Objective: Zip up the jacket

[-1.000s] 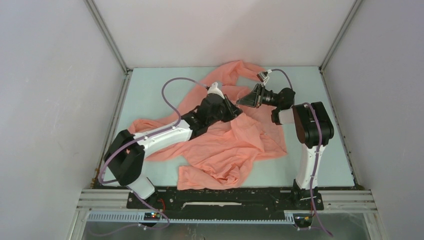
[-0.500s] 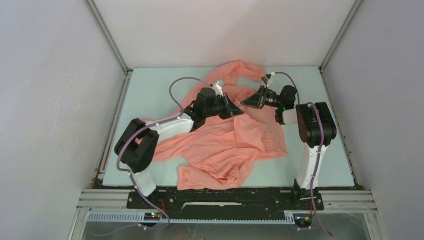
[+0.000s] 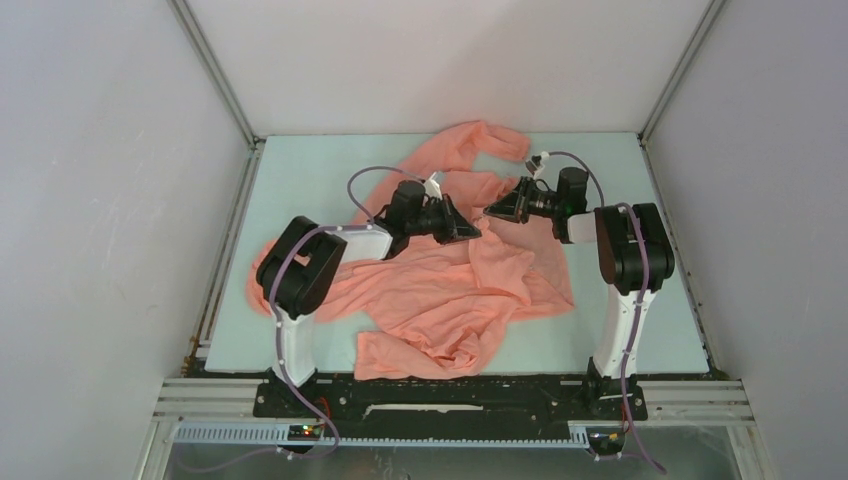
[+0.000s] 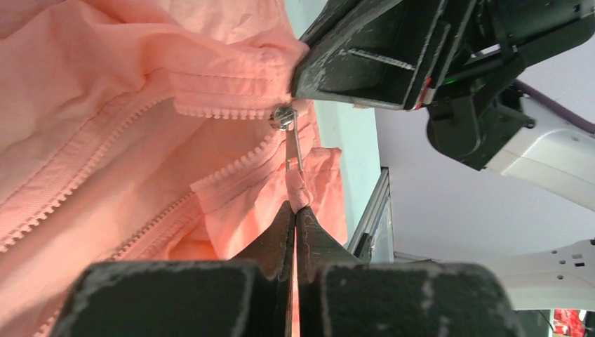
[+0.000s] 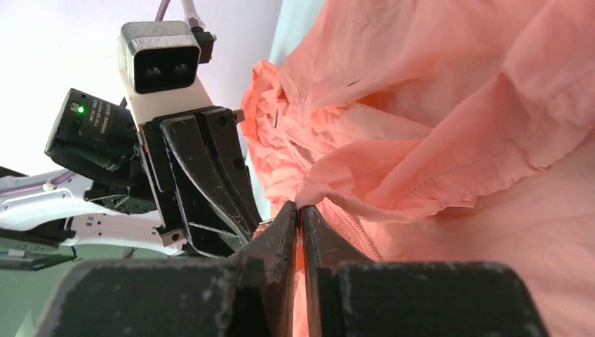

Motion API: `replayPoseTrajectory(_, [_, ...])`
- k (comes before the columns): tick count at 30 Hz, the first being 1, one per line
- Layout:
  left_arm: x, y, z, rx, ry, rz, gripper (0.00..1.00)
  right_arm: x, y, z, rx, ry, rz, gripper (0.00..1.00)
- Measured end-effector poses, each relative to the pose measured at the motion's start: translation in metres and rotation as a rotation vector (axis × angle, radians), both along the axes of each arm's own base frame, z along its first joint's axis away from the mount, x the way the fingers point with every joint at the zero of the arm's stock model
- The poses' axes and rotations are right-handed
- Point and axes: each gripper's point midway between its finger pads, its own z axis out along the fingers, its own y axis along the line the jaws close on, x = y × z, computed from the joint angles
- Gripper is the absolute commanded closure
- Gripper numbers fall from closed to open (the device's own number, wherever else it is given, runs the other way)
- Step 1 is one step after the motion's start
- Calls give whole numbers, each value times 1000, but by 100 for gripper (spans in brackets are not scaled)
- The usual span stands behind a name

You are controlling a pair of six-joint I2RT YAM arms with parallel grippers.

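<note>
The salmon-orange jacket [image 3: 450,290] lies crumpled across the middle of the table. My left gripper [image 3: 472,231] is shut on the small fabric tab of the zipper pull [image 4: 295,149], just below the metal slider [image 4: 283,117] on the zipper teeth [image 4: 91,147]. My right gripper [image 3: 491,212] faces it almost tip to tip and is shut on a fold of the jacket's edge [image 5: 330,191] beside the zipper. In the left wrist view my left gripper [image 4: 295,207] sits just below the right fingers [image 4: 365,56]. In the right wrist view my right gripper [image 5: 300,208] has the left fingers [image 5: 210,182] close on its left.
A sleeve [image 3: 480,140] reaches to the back of the table, another part [image 3: 300,250] trails left under the left arm. Bunched fabric [image 3: 430,350] lies near the front edge. Grey walls and metal frame rails [image 3: 220,90] enclose the pale table [image 3: 640,300].
Both wrists have moved slightly apart and lowered over the jacket's middle. The left arm's elbow has swung right. The two grippers still stand nearly tip to tip.
</note>
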Motion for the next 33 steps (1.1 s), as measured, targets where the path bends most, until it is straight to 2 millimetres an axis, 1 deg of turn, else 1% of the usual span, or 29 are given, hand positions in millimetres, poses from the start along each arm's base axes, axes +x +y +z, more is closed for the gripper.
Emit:
replayPoseTrajectory(7, [-3,-2,-26,-7,53,-37,100,6,-3,-14,-43,44,-30,79])
replayPoseTrajectory(8, [-4,-2,-28,-11,62,-42,100,6,-3,-15,-45,51,-31,76])
replayPoseTrajectory(9, [-4,-3,-30,-12,65,-44,100,6,-3,-16,-48,56,-34,72])
replayPoseTrajectory(11, [-4,-4,-32,-19,70,-47,100,6,-4,-20,-58,66,-39,59])
replayPoseTrajectory(12, [-4,-4,-33,-20,72,-48,100,5,-4,-22,-63,75,-42,56])
replayPoseTrajectory(13, [-5,-4,-33,-25,77,-51,100,5,-4,-25,-72,82,-45,54])
replayPoseTrajectory(18, [-5,-6,-30,-41,69,-58,100,-1,-8,-41,-128,125,-50,52])
replayPoseTrajectory(21, [-4,-6,-28,-47,63,-59,100,-5,-8,-43,-152,131,-45,51])
replayPoseTrajectory(25, [-3,-7,-26,-52,57,-59,100,-8,-7,-35,-166,104,-36,45])
replayPoseTrajectory(27, [-3,-7,-26,-53,56,-59,100,-7,-7,-27,-166,78,-36,41])
replayPoseTrajectory(29, [-3,-7,-26,-53,55,-58,100,-7,-7,-19,-164,54,-37,39])
replayPoseTrajectory(31, [-3,-6,-26,-53,55,-58,100,-7,-6,-15,-163,42,-35,40])
replayPoseTrajectory(33, [-2,-6,-26,-53,55,-57,100,-8,-5,-13,-164,34,-31,46])
